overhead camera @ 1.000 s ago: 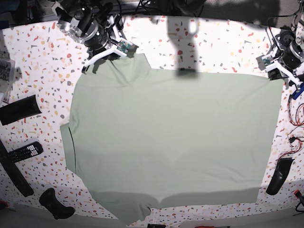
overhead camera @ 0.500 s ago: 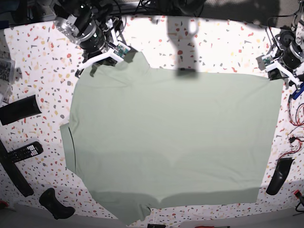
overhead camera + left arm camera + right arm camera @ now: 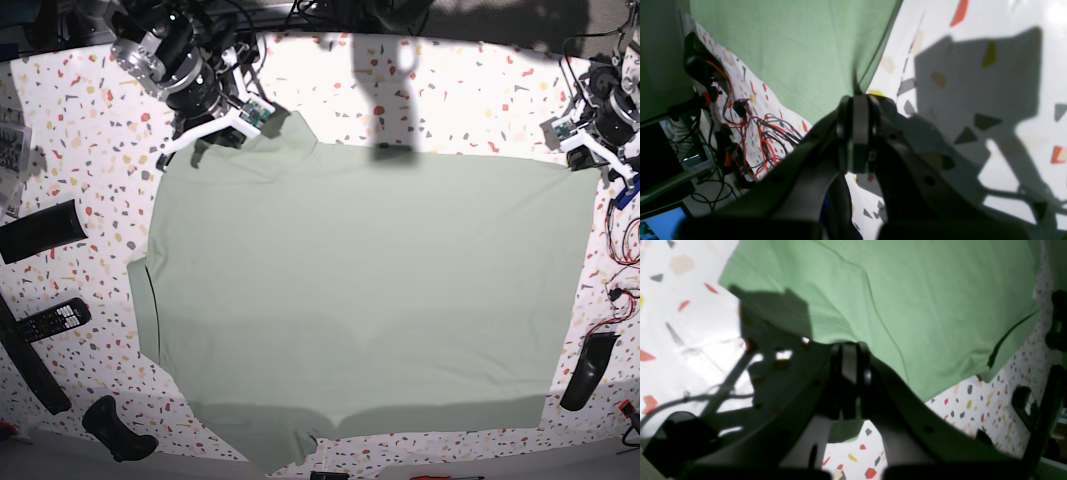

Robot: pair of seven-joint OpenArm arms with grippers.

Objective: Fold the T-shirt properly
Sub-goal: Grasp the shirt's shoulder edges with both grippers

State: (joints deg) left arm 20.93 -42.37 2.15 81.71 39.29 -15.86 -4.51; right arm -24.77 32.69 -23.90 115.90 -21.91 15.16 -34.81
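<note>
Both grippers pinch the shirt's far corners

The T-shirt (image 3: 360,300) lies flat across the speckled worktop (image 3: 90,180), its near edge in view. At the far corners, the right gripper (image 3: 849,356) and left gripper (image 3: 857,100) are each clenched on its edge. Next, I think, they must lift together and fold it nearward. How much cloth each holds is probably hidden.

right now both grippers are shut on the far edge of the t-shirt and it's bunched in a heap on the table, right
Not a heap. The base view shows the T-shirt spread flat. The left gripper and right gripper are indeed shut on its far edge.
</note>
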